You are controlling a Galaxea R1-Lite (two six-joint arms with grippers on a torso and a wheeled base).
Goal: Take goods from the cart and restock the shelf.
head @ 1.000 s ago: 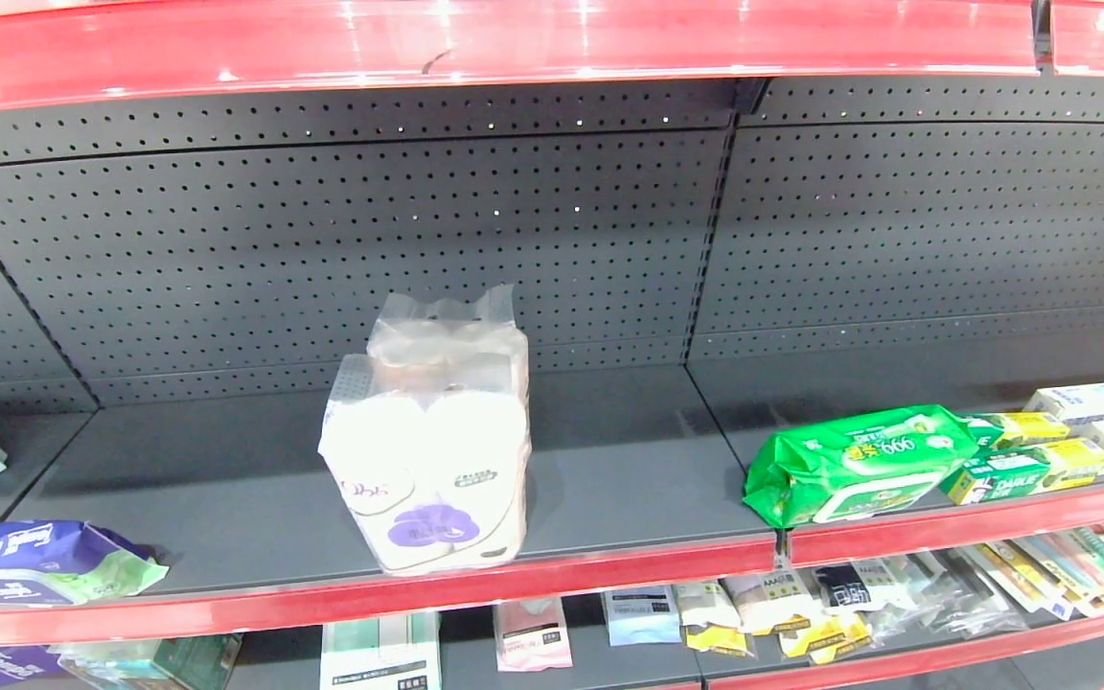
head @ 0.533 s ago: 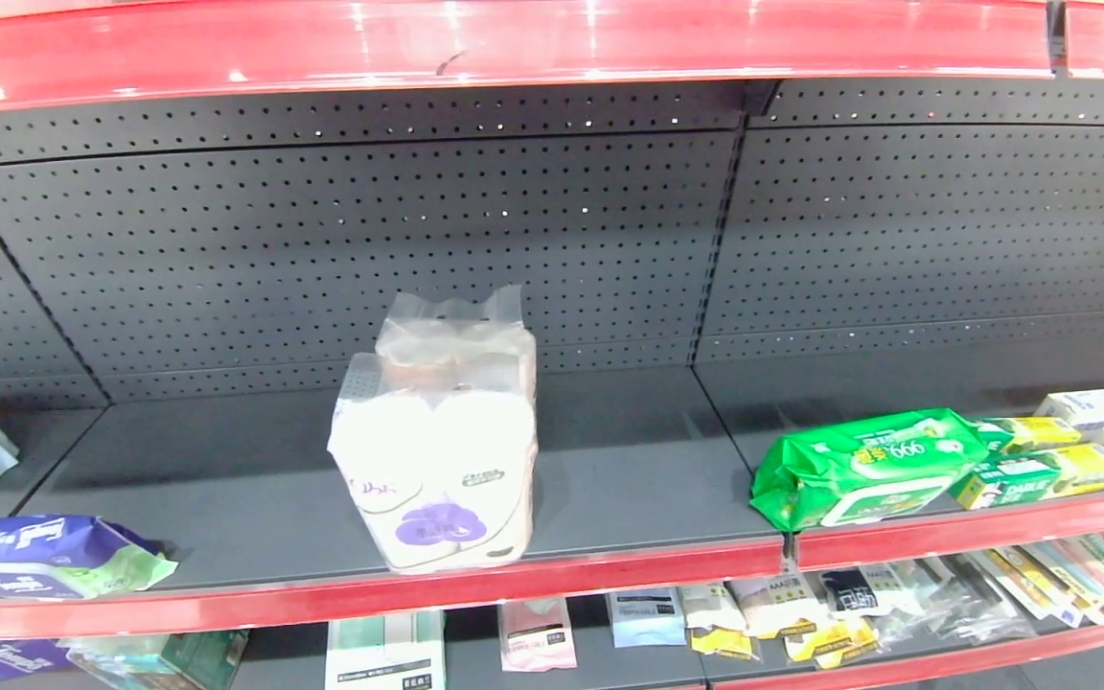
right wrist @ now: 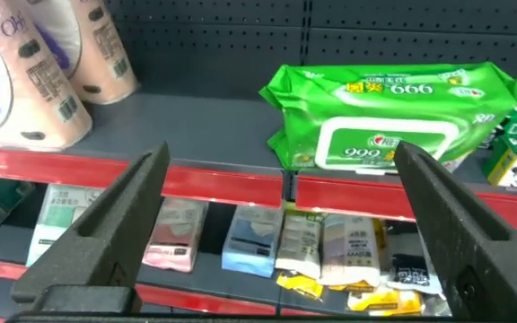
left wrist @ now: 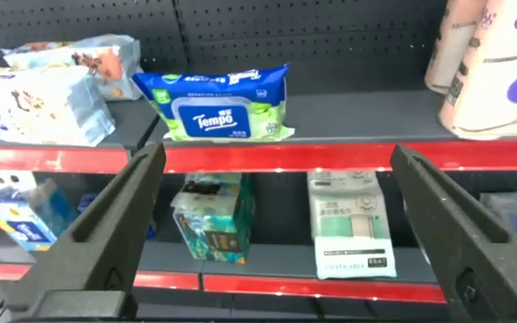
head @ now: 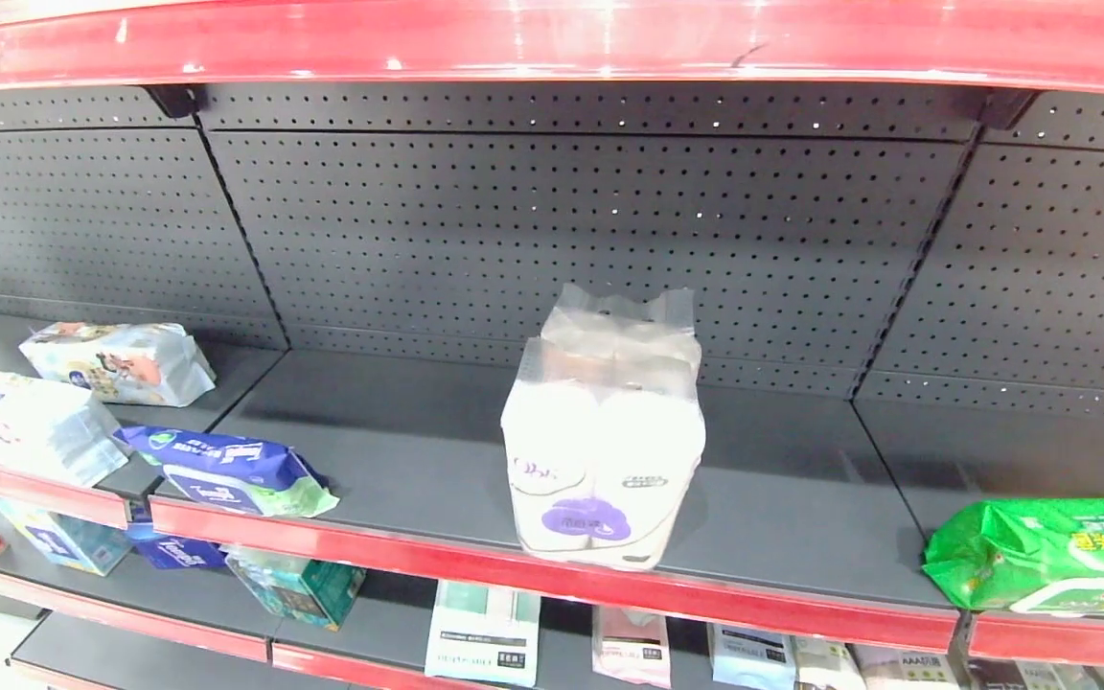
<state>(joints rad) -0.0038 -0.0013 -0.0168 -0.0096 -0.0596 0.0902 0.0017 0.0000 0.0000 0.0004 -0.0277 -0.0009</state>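
The pack of toilet rolls (head: 603, 450) stands upright on the shelf (head: 399, 450). It is in the middle section, right at the red front edge and a little toward the right end of that section. Its clear plastic handle points up. The dark perforated back wall (head: 552, 220) is behind it, well apart from the pack.

A blue pack of wipes (head: 226, 470) lies flat at the front left corner of the same section, with one end reaching the red edge. In the section to the left, a pale pack with coloured pictures (head: 121, 361) lies near the back wall. A white pack (head: 30, 422) lies at the front edge there. In the section to the right, a green pack of wipes (head: 1050, 554) lies flat at the front left corner.

The left claw (left wrist: 278, 157) is spread wide and pinches nothing. It is in front of the shelf, with its fingertips at about the height of the red front edge, between the blue pack and the toilet rolls. The right claw (right wrist: 283, 151) is also spread wide, with nothing between its fingers. It is before the same red edge, between the toilet rolls and the green pack.

On the lower shelf (head: 389, 613), a teal box (head: 298, 585) stands under the blue pack. A white and green pack (head: 482, 632) stands just beside it, under the toilet rolls. A pink packet (head: 631, 644) and more small packets follow toward the right end.
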